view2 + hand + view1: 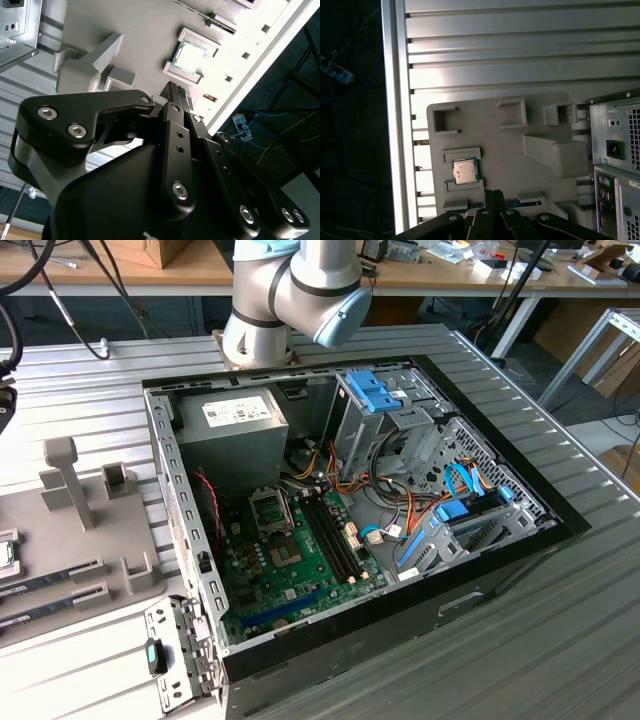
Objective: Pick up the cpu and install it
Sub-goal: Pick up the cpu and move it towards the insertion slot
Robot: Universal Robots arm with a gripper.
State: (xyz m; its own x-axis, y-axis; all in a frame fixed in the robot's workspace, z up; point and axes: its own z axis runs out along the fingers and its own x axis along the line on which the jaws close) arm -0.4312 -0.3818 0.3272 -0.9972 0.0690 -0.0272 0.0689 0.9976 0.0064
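The cpu (465, 171) lies flat in a square recess of the grey fixture plate (495, 145), beyond the tips of the gripper (493, 196) and slightly to one side of them, not touching. The gripper's fingers are pressed together and hold nothing. This looks like the approach to the pick. Doing it well likely means centring over the chip, opening wider than its sides, and descending square so the pads meet opposite edges. The chip is small, thin and square, with a silvery metal top and a narrow green rim.

Both wrist views past claw (493, 193) (176, 91) onto holder (505, 165) (145, 35)
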